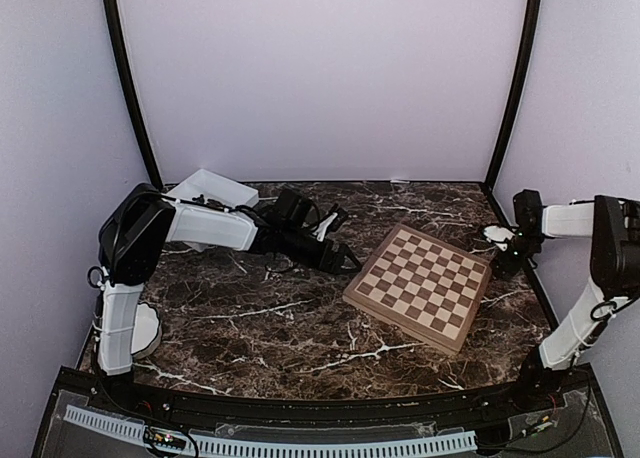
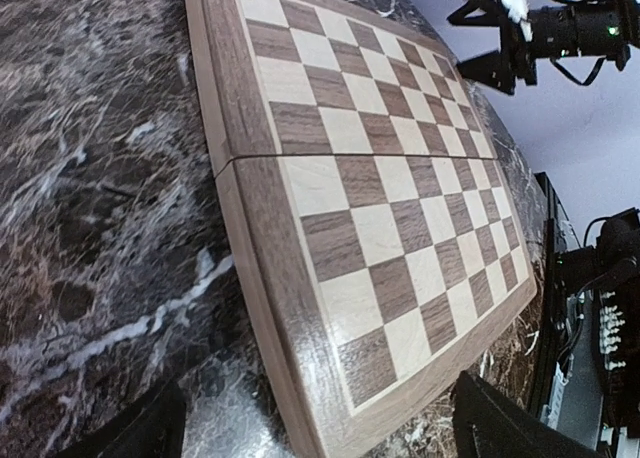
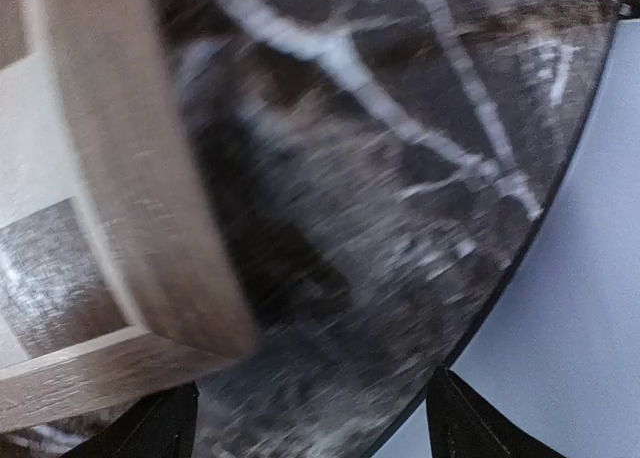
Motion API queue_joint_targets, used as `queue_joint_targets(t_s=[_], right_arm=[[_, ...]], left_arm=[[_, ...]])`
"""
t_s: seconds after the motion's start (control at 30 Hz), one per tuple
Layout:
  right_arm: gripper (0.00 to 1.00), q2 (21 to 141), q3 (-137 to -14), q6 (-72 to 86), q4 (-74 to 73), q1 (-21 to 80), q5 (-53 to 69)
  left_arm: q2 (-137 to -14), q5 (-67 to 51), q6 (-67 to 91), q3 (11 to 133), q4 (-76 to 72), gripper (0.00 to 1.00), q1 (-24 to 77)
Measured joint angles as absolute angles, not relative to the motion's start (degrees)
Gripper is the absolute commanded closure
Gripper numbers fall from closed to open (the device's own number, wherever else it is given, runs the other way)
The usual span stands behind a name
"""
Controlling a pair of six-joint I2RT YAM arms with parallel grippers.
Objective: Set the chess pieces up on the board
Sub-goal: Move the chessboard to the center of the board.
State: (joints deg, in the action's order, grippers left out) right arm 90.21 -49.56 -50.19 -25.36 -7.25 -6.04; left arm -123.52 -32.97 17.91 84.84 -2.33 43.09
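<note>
Top external view, left to right: left gripper (image 1: 343, 263) with jaws wide and empty, bare board (image 1: 418, 283) lying toward the surface's right edge, right gripper (image 1: 500, 265) likewise wide and empty beside it, no chess pieces placed, seemingly everything left to do.

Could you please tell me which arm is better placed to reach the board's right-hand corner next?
Probably the right: the right gripper, open, hangs just beside that corner of the board, which shows close up in its wrist view. The left gripper, also open, sits off the opposite side.
</note>
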Motion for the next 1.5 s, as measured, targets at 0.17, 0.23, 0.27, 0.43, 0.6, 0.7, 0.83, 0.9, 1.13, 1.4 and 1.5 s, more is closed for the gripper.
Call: queue_joint_targets(t_s=[0.17,0.23,0.27,0.43,0.6,0.7,0.83,0.9,1.13,1.4,1.5], right_arm=[[0.19,90.7,-56.3,-38.0,-21.0,-8.3,-0.8],[0.2,87.4,-56.2,-35.4,-22.0,-8.3,1.5],[0.21,85.2,-55.8,-34.5,-22.7,-8.3,2.6],[0.16,74.6,-51.9,-32.2,-27.5,-8.3,6.0],[0.13,72.2,-48.9,-31.9,-33.3,-8.3,8.3],[0.16,75.9,-47.3,-32.5,-35.8,-8.5,8.8],[0.15,84.3,-47.4,-35.0,-40.2,-9.0,12.7],[0.15,87.6,-48.2,-36.9,-42.9,-9.1,15.3],[0.17,96.8,-58.0,-40.1,-48.6,-9.5,22.9],[0.18,104.1,-66.5,-40.0,-50.1,-10.4,28.1],[0.19,104.5,-66.9,-39.6,-49.2,-10.6,28.7]], left_arm=[[-121.8,-29.9,20.9,80.1,-3.3,0.05,43.2],[-121.4,-30.0,21.8,78.8,-4.2,0.05,43.3],[-121.1,-30.2,22.2,78.0,-4.6,0.05,43.4],[-120.8,-31.1,21.7,76.2,-5.5,0.05,44.7],[-120.8,-31.9,20.6,76.0,-5.7,0.05,46.4],[-120.8,-32.1,20.1,75.9,-5.7,0.05,47.0],[-120.8,-32.0,19.4,75.8,-5.7,0.06,47.8],[-120.8,-31.9,19.1,75.6,-5.7,0.06,48.1],[-120.8,-30.3,18.4,75.3,-6.0,0.07,50.2],[-121.6,-30.2,18.7,76.0,-6.3,0.08,54.4],[-122.5,-30.1,18.5,77.4,-6.3,0.09,55.4]])
